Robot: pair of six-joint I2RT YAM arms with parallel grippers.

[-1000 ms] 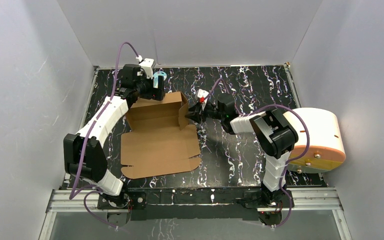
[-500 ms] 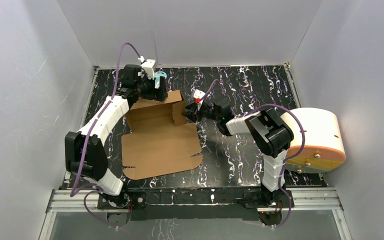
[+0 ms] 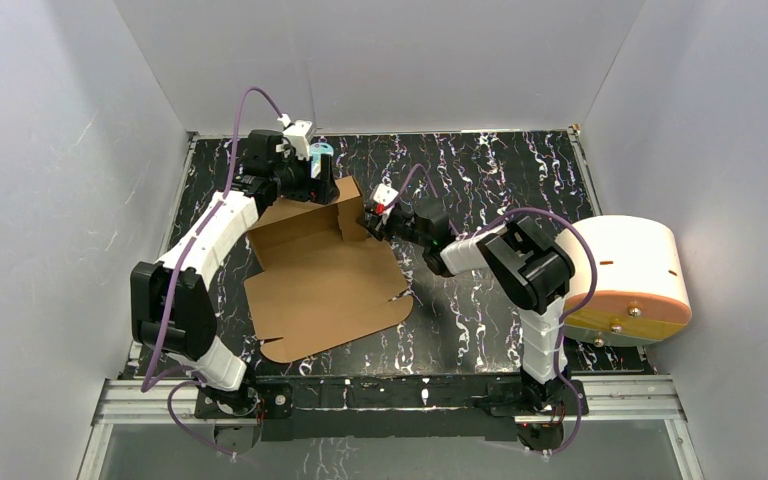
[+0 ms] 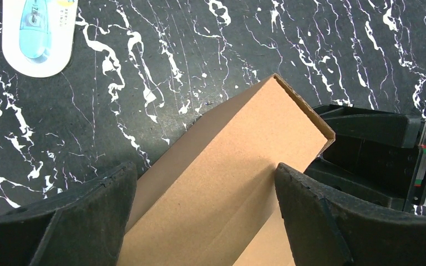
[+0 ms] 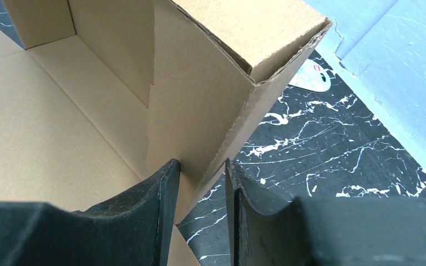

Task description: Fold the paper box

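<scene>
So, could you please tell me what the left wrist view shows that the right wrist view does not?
Left wrist only: the left end effector, open astride the paper box's wall. Right wrist only: the box's inner floor, the enclosure wall, and the flap between the right end effector's fingers. Both: the box, the marbled table and the white-and-blue oval item, barely seen in the latter.

A black tabletop [image 3: 500,170] veined with white marbling sits inside a booth of plain white panels: a back wall [image 3: 380,60] with slanting side walls at left [image 3: 50,180] and right [image 3: 720,150]. An aluminium rail [image 3: 390,398] runs along the near edge. A cream cylinder with an orange base [image 3: 630,270] lies on its side against the right wall. The light is even and soft, with only faint shadows.
</scene>
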